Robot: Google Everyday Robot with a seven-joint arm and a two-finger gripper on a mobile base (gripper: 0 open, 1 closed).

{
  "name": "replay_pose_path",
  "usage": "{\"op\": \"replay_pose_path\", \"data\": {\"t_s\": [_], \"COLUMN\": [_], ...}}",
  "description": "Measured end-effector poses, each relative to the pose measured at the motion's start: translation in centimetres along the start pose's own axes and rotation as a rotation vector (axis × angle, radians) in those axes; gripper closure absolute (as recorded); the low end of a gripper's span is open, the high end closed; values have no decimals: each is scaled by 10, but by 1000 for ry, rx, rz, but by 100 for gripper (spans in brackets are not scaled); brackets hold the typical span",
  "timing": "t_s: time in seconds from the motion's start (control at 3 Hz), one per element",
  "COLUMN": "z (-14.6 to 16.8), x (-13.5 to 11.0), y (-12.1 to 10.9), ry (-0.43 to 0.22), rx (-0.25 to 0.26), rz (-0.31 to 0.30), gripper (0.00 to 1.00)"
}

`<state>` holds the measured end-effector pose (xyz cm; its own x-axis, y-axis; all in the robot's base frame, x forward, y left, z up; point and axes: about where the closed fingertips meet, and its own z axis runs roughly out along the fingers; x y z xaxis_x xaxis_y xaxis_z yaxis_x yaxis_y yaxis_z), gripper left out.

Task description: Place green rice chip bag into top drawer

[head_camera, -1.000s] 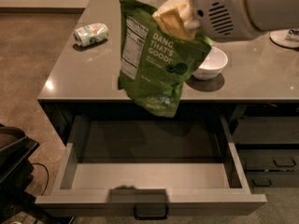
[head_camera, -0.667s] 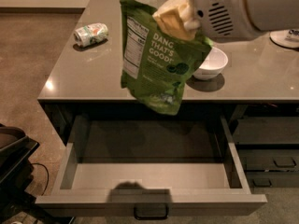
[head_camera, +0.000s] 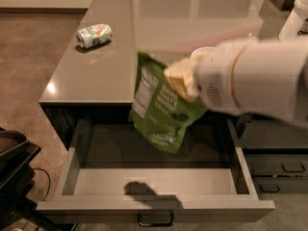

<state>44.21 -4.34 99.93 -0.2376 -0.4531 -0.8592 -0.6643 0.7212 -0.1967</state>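
Observation:
The green rice chip bag [head_camera: 161, 109] hangs tilted in the air, its lower end over the middle of the open top drawer [head_camera: 154, 181]. My gripper [head_camera: 180, 80] is shut on the bag's upper right corner, with the big white arm reaching in from the right. The bag's white nutrition panel faces left. The drawer is pulled fully out below the counter edge, pale grey inside, with a dark bar handle [head_camera: 155, 220] on its front. The bag's shadow lies on the drawer floor near the front wall.
A small crushed green-white can [head_camera: 94, 34] lies on the grey counter [head_camera: 96, 66] at the back left. Smaller dark drawers with handles [head_camera: 281, 170] are at the right. A dark object [head_camera: 14, 172] stands on the floor at the left.
The bag and my gripper have moved almost straight down, towards the open drawer. The white bowl is now hidden behind my arm.

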Motion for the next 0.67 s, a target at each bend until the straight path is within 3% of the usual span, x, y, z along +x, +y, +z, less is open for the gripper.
{"op": "replay_pose_path", "data": {"t_s": [0.67], "z": [34], "x": [95], "y": [13], "ry": [80], "rx": [-23], "rz": [149], "gripper": [100]}}
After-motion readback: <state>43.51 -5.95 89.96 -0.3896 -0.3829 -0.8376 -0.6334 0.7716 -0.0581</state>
